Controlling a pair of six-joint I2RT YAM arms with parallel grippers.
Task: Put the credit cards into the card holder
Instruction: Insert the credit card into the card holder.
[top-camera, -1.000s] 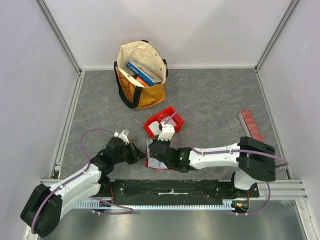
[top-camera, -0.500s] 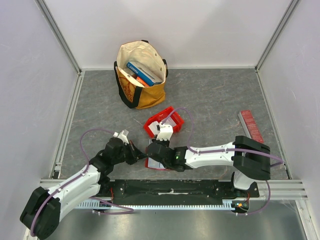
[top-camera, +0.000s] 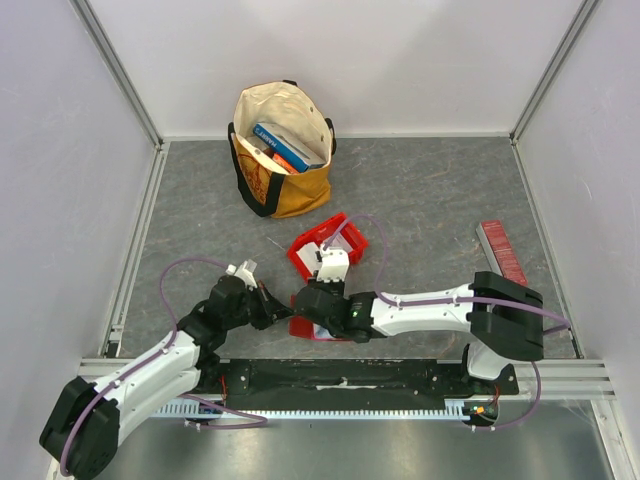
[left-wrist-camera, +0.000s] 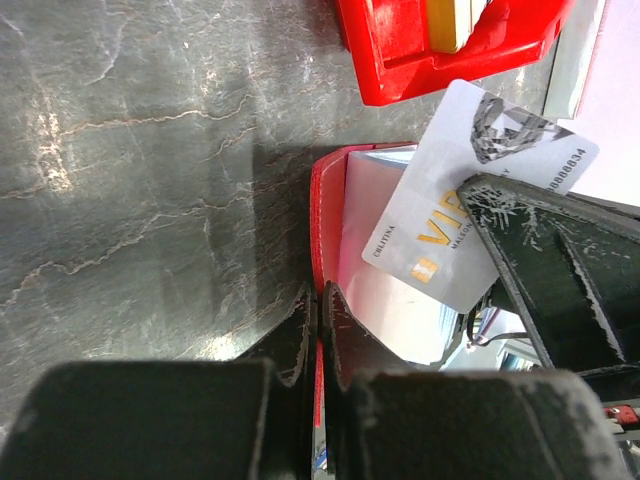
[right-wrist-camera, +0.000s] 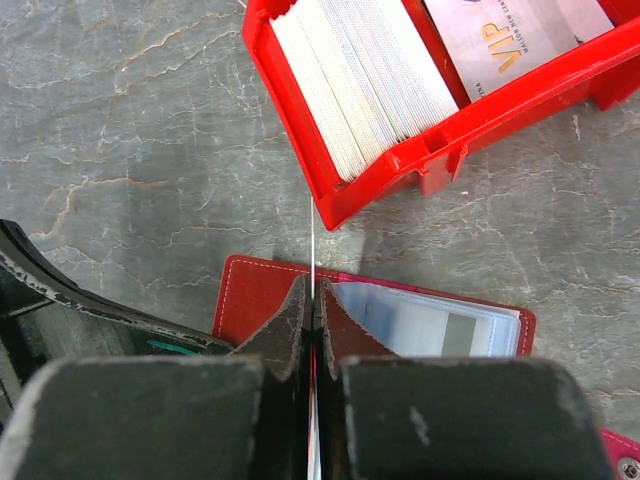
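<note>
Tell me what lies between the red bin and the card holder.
The right wrist view shows bare table between the red bin and the card holder, crossed only by the edge-on card in the right claw.

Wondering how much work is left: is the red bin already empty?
No, the red bin holds a thick stack of cards standing on edge, with a VIP card beside it.
</note>
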